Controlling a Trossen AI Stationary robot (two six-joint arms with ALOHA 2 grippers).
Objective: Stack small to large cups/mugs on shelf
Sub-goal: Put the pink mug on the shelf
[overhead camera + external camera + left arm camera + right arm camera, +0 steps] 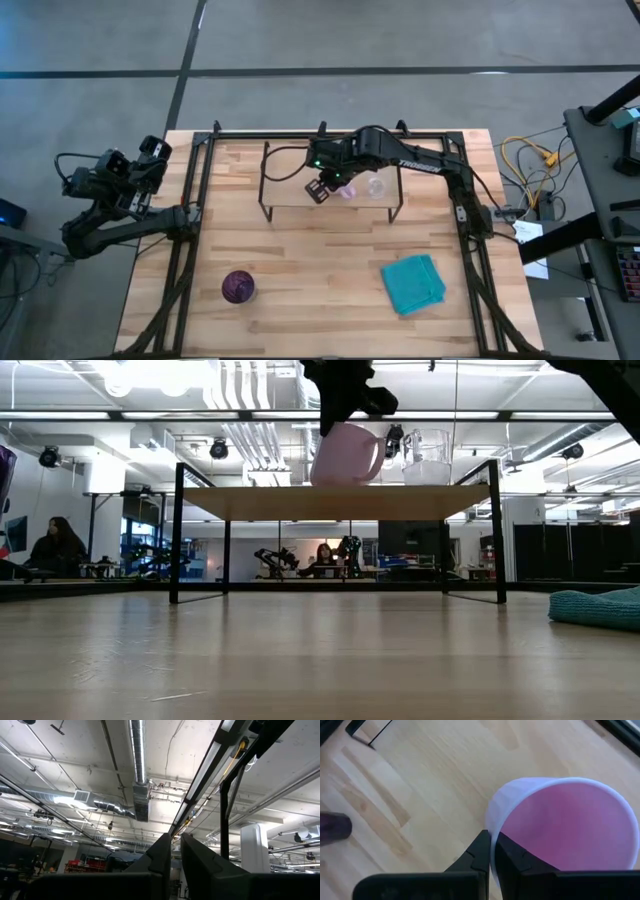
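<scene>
Right wrist view shows my right gripper (491, 851) pinched on the pink mug (565, 825) rim, one finger inside. It hangs tilted over the shelf (335, 502), seemingly just clear; the glass cup (427, 460) sits to the right of the mug. A swing could topple it.

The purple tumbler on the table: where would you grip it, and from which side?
The purple tumbler stands upright with its open mouth up, clear of the teal cloth. Probably best: come straight down and pinch its rim wall, as the right tool grips the pink mug.
</scene>
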